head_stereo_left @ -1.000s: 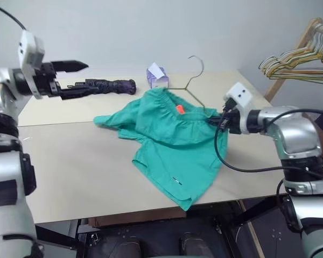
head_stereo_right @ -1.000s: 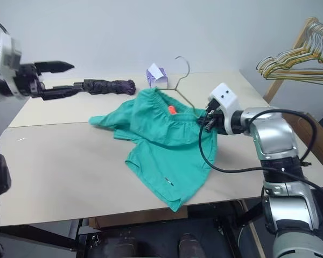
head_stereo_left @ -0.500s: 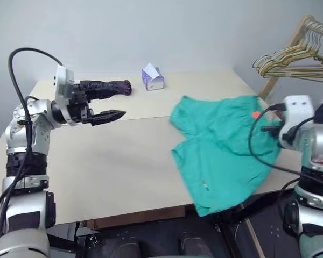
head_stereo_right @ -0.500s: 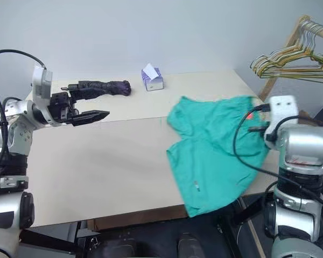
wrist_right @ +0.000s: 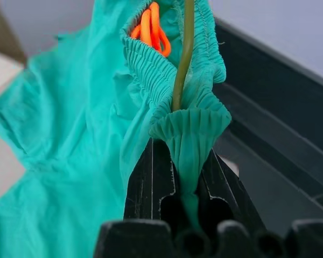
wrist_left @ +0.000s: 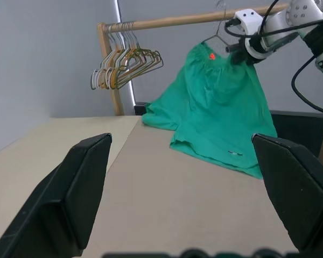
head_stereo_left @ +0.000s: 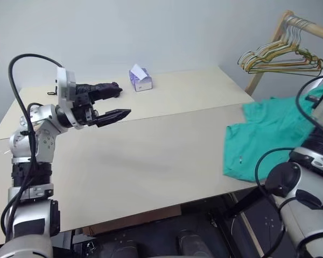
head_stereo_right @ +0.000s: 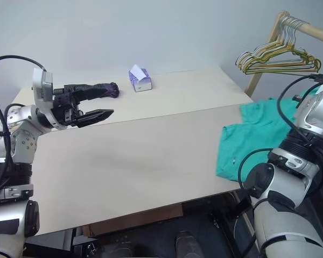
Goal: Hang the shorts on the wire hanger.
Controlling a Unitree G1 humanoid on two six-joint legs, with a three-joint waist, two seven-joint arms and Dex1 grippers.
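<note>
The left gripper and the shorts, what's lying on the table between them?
Nothing: in the left wrist view, bare tabletop runs from the open left gripper to the shorts, which the right gripper holds up at the table's far edge.

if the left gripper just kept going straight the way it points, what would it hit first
Probably the shorts, hanging from the right gripper past the table's far edge. Only bare tabletop lies between the open left gripper and them, though depth is hard to judge.
</note>
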